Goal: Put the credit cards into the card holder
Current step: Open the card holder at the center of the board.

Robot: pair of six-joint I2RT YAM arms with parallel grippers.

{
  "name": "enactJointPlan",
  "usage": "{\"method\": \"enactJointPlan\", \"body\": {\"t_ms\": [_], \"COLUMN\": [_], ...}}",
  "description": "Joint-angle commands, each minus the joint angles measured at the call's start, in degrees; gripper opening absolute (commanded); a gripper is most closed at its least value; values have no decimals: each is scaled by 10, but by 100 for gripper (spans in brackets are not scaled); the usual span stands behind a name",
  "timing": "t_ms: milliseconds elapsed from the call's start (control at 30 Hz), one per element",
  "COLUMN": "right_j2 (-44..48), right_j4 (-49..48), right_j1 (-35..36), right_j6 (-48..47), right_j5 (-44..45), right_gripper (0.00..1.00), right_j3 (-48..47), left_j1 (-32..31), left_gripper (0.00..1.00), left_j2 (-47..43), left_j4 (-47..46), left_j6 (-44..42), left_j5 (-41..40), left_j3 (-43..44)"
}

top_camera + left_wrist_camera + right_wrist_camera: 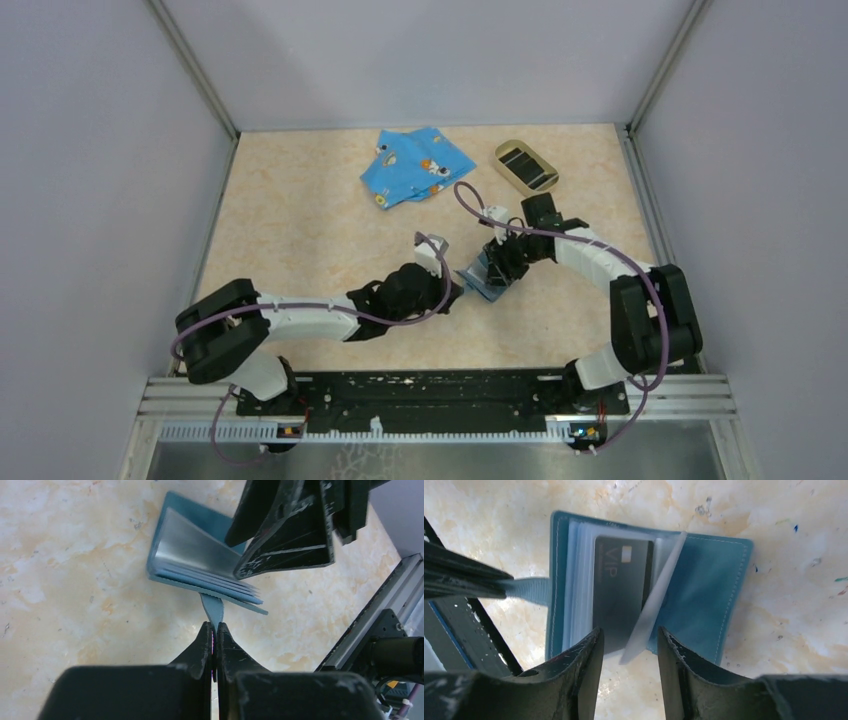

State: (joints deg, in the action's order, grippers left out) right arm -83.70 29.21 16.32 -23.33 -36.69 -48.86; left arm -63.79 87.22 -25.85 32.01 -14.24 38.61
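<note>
From above, we see the card holder (487,283) lying open between the two arms, near mid-table. The left gripper (458,290) is at its left edge and the right gripper (503,262) is over it. More credit cards (527,168) wait in the tan tray (500,150) beyond.

On the left wrist view, those jaws are pinched tight on the holder's teal strap (213,607), anchoring it.

On the right wrist view, the fingers stand parted, clamping nothing. They straddle a dark VIP card (621,590) that looks partly tucked into a pocket, with a clear leaf (655,602) standing up beside it.

Our call: hold the strap steady, nudge that card fully home along the pocket rather than across it, then go for the tray.
</note>
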Motion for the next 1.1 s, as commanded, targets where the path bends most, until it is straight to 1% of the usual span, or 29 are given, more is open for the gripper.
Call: {"method": "enactJointPlan", "body": {"t_ms": [0,67,167,267,333,433,533,667,800,867,967,1067], "right_j2": [-5,-5,-7,2,13,21,16,5,-4,-4,-8,-7], "right_j4": [13,13,16,19,12,5,1,-3,2,-2,-8,-8], "right_j1": [5,14,29,33,37,54,74,86,91,97,97,96], "right_j6": [-4,-5,-5,-4,-1,-1,1,5,5,7,12,21], "right_j5": [18,24,31,10,9,25,46,80,87,104,139,147], "right_gripper": [43,44,51,56,62,75,79,80,79,78,71,64], "right_j3": [-36,-37,-37,-40,-35,-26,-26,-26,-28,-27,-28,-31], "left_j1": [10,12,13,13,15,18,20,21,23,24,27,32], "left_gripper": [0,0,0,0,0,0,0,0,0,0,0,0], "left_j2": [-10,-14,-19,-26,-33,-40,-40,-35,-30,-31,-34,-40], "left_j4": [-18,-18,-18,-18,-21,-28,-20,-10,-10,-10,-10,-7], "left_j6": [10,12,11,3,-3,-17,-32,-41,-39,-38,-39,-41], "left_j5": [15,18,20,21,22,29,35,41,45,47,48,49], "left_j3": [-29,-38,-42,-44,-44,-40,-23,-10,-10,-11,-13,-20]}}
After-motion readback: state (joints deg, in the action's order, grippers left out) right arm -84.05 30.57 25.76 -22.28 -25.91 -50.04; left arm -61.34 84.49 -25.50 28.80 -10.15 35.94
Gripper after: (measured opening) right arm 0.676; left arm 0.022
